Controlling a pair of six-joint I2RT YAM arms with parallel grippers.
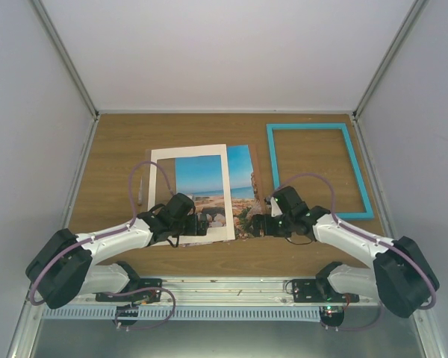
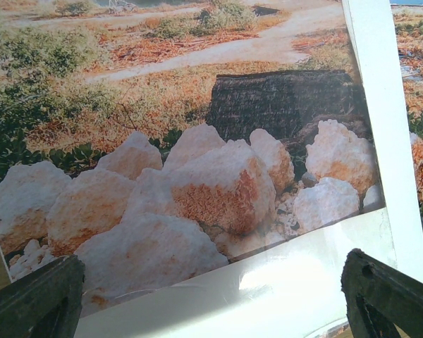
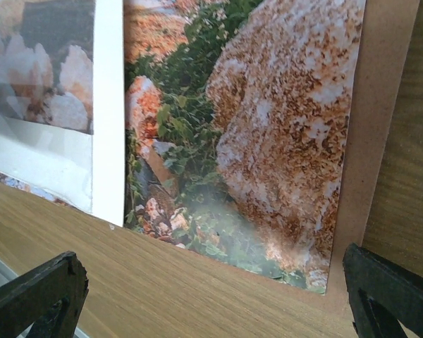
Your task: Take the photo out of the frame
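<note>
The turquoise frame point(image 1: 319, 170) lies empty and flat at the back right of the table. The photo point(image 1: 241, 173) lies left of it, mostly under a white mat board point(image 1: 162, 186) that is shifted to the left. My left gripper point(image 1: 199, 225) is open just above the mat's near strip point(image 2: 254, 289), with the photo's pale rocks point(image 2: 197, 176) beyond it. My right gripper point(image 1: 262, 225) is open over the photo's near right corner point(image 3: 282, 127), which rests on a brown backing panel point(image 3: 375, 141). Both hold nothing.
The mat board's right strip point(image 3: 107, 105) crosses the photo in the right wrist view. Bare wooden table point(image 3: 197, 289) lies in front of the photo. White enclosure walls stand on three sides, and a metal rail point(image 1: 231, 292) runs along the near edge.
</note>
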